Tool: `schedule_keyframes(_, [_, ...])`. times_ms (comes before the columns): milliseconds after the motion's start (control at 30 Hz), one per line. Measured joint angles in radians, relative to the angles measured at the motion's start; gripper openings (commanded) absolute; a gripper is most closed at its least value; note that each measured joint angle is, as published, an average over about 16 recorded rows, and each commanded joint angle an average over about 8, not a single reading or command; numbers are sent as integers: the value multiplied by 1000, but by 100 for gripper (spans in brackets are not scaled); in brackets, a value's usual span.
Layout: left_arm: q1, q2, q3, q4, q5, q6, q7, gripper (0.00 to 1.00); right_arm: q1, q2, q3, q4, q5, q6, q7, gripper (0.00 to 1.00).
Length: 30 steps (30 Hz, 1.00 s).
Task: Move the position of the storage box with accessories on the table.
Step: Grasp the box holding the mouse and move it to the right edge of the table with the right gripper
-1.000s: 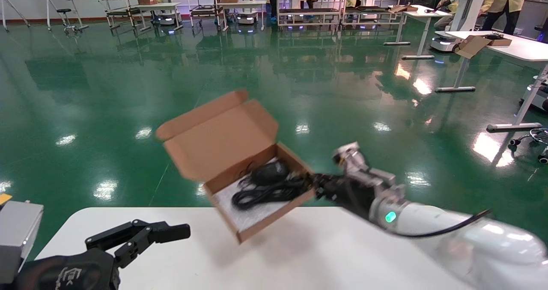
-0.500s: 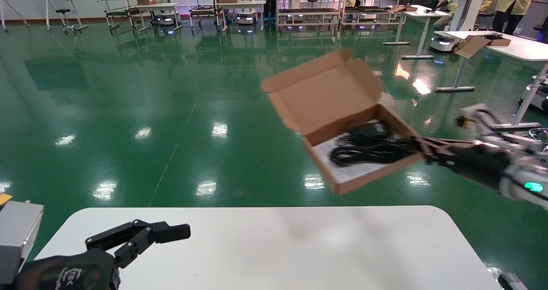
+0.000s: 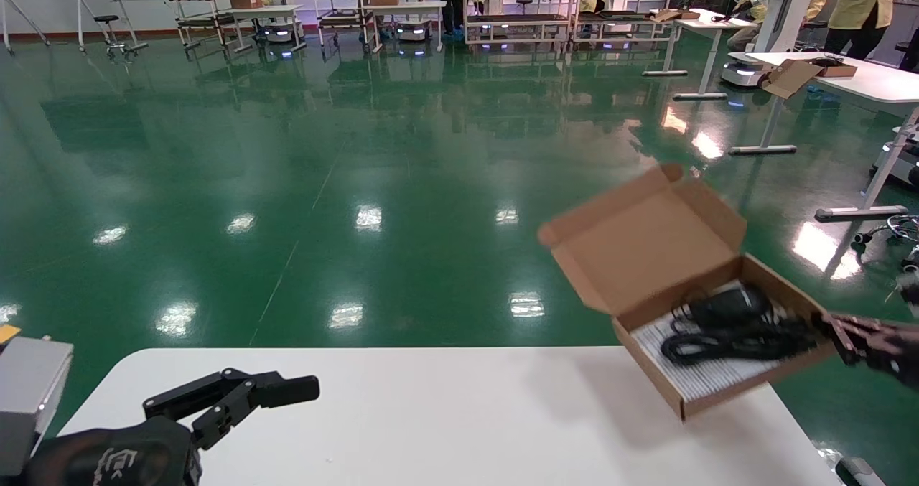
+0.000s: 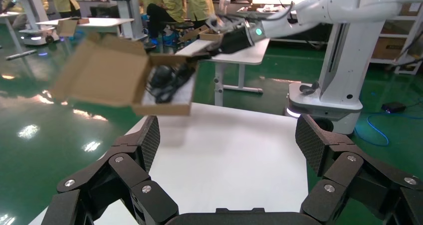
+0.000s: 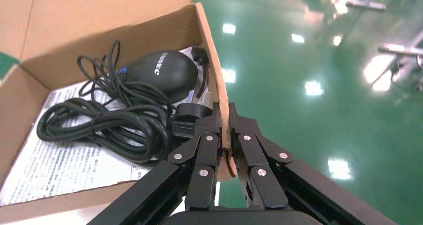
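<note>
The storage box (image 3: 650,253), brown cardboard with its lid flap standing open, hangs tilted just above the far right corner of the white table (image 3: 431,421), partly past the edge. Inside lie the accessories: a black mouse (image 3: 726,304), its coiled cable (image 3: 725,342) and a printed white sheet (image 3: 707,377). My right gripper (image 5: 224,116) is shut on the box's side wall (image 5: 208,55), next to the mouse (image 5: 162,70). It enters the head view from the right edge (image 3: 838,333). My left gripper (image 4: 227,135) rests open and empty over the table's near left part (image 3: 240,393), far from the box (image 4: 112,73).
Beyond the table lies shiny green floor (image 3: 359,156). Other white desks (image 3: 872,80), shelving racks (image 3: 546,5) and people stand far off. Another robot's white base (image 4: 324,93) stands beyond the table's right end in the left wrist view.
The right gripper carried the box from over the table's far middle up and to the right, then down to the far right corner. The left arm stayed still.
</note>
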Motion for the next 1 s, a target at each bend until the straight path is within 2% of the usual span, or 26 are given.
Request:
schedule_keyframes(467, [0, 0, 0, 0, 0, 0, 0, 100, -188, -1, 74, 1, 106, 69, -92, 0])
schedule_keyframes(1000, [0, 0, 0, 0, 0, 0, 0, 100, -311, -18, 137, 11, 197, 135, -180, 0])
